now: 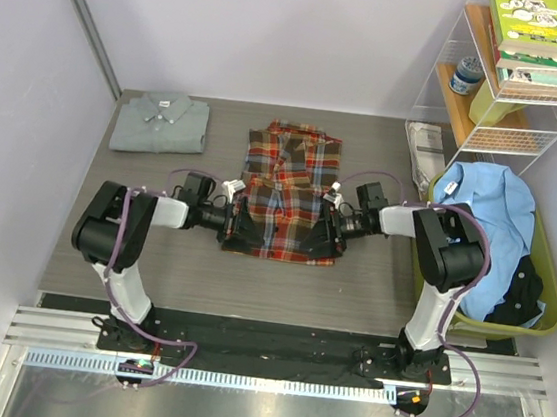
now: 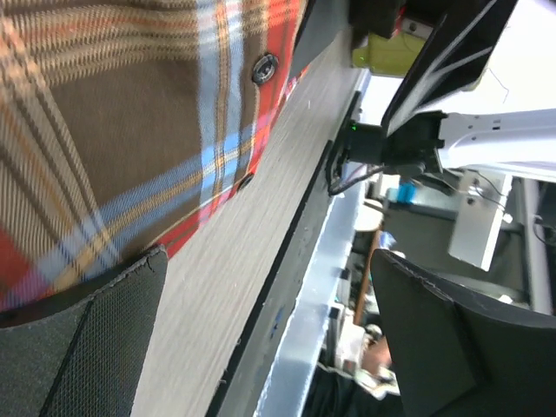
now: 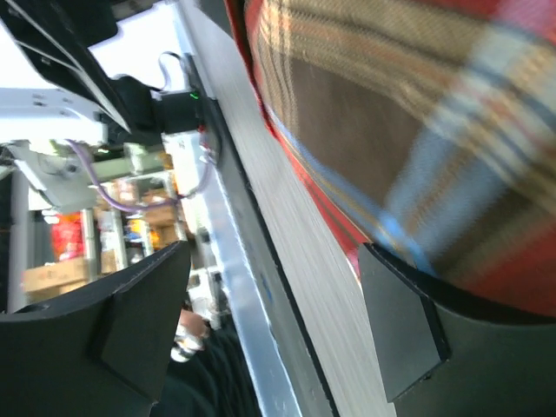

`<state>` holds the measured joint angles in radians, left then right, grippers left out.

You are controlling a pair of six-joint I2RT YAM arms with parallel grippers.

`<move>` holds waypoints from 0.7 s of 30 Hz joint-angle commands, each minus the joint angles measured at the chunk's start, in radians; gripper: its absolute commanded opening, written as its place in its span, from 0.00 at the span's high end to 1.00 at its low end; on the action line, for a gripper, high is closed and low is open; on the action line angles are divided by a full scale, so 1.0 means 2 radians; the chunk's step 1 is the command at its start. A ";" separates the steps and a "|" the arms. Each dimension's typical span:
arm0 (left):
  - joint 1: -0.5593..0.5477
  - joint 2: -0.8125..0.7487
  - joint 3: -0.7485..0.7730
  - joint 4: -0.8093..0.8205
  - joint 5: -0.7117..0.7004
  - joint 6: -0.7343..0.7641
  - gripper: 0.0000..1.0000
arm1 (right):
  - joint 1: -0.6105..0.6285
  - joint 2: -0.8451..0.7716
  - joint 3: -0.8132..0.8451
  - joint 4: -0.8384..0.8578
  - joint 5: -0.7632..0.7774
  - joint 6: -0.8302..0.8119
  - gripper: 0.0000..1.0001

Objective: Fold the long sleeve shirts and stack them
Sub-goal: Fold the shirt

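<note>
Plaid shirt (image 1: 285,191): lies flat at the middle of the worktop (image 1: 371,279), collar at the far end, front upward, sleeves folded in.
Grey shirt (image 1: 161,122): folded, at the far left corner of the worktop, well apart from the plaid one.
Shirts on the worktop: two.
Left fingers (image 1: 240,224): at the near left corner of the plaid shirt, spread wide. The wrist view shows one finger against the cloth edge and the other clear over bare worktop, with nothing clamped.
Right fingers (image 1: 326,236): at the near right corner of the plaid shirt, also spread wide. One finger is at the cloth edge and the other is free, with nothing gripped.
In the way: both arms reach in low from either side, and their dark fingers cover the two near corners of the shirt.
Paper (image 1: 427,145): folded, at the far right of the worktop.
Basket (image 1: 550,300): green, off the right edge, holding a blue shirt (image 1: 485,207) and a dark garment (image 1: 521,287).
Wire shelf (image 1: 528,136): far right, holding at least two books (image 1: 529,24) and one jar (image 1: 466,74).
</note>
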<state>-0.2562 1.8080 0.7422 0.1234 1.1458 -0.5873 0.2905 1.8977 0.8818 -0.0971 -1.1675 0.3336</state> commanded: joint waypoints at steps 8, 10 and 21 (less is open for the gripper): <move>-0.007 -0.018 0.164 -0.104 -0.106 0.073 0.00 | -0.026 0.006 0.219 -0.200 0.057 -0.145 0.25; -0.007 0.016 0.219 -0.102 -0.120 0.057 0.00 | -0.026 0.050 0.258 -0.171 0.065 -0.115 0.33; 0.042 0.190 0.254 0.006 -0.153 -0.070 0.05 | -0.054 0.219 0.376 -0.168 0.108 -0.119 0.55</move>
<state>-0.2100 2.1403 1.2903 0.0872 0.9375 -0.6582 0.2035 2.3016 1.5822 -0.4305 -1.0412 0.1215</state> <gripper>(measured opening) 0.959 0.461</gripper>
